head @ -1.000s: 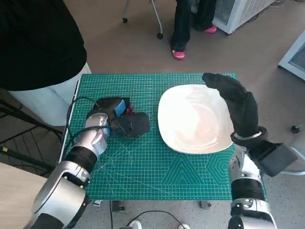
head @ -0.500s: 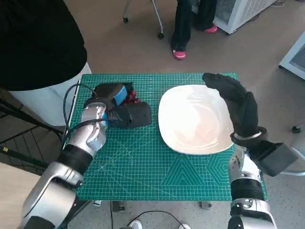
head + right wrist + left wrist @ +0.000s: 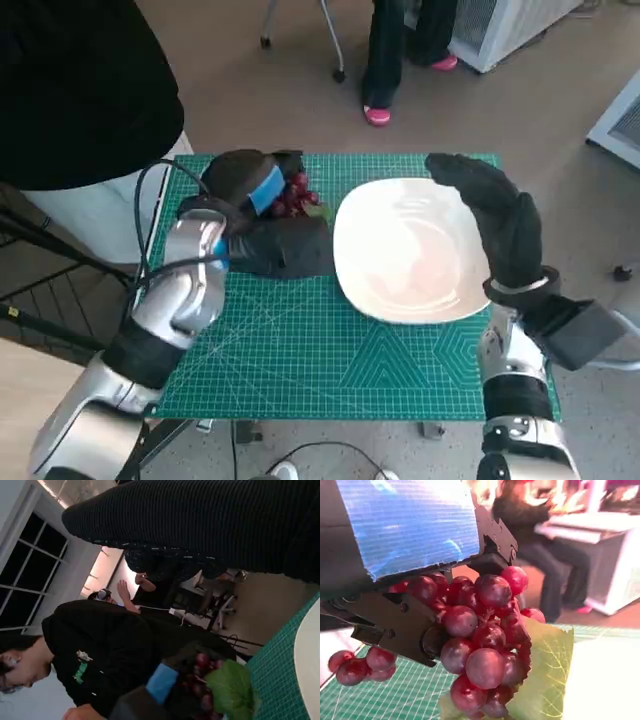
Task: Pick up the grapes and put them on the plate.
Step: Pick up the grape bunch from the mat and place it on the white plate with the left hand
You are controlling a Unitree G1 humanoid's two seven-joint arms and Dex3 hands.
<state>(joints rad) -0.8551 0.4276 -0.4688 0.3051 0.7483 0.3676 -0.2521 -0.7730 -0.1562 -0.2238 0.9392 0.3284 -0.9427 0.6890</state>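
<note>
- step in hand, as i judge it: the left hand [image 3: 262, 205] is carrying the grapes [image 3: 296, 194] toward the plate [image 3: 405, 250]; the bunch is hanging above the green mat [image 3: 300, 350], just beside the plate's near edge and not yet over it.
- doing it well, in my view: keeping the bunch level and clear of the rim, travelling across until it is hanging over the plate's middle, then lowering until the bottom grapes are resting before letting go; a slow pace is advisable, since a few grapes [image 3: 362, 661] are dangling loose at one side and the leaf [image 3: 545, 672] is hanging free.
- left hand fingers [image 3: 395, 625]: closing around the upper part of the bunch; the wrist view is showing the black fingers pressing into the cluster from both sides, with most of the grapes drooping below the grip.
- right hand [image 3: 495, 225]: raised well above the table at the right side of the plate, not touching its rim, fingers stretched out and holding nothing that i can see.
- plate: sitting bare and white on the mat.
- risk, as a judgement: the bunch is being held high up, so it is likely to swing; stray grapes may be dropping off if the hand is jerking.
</note>
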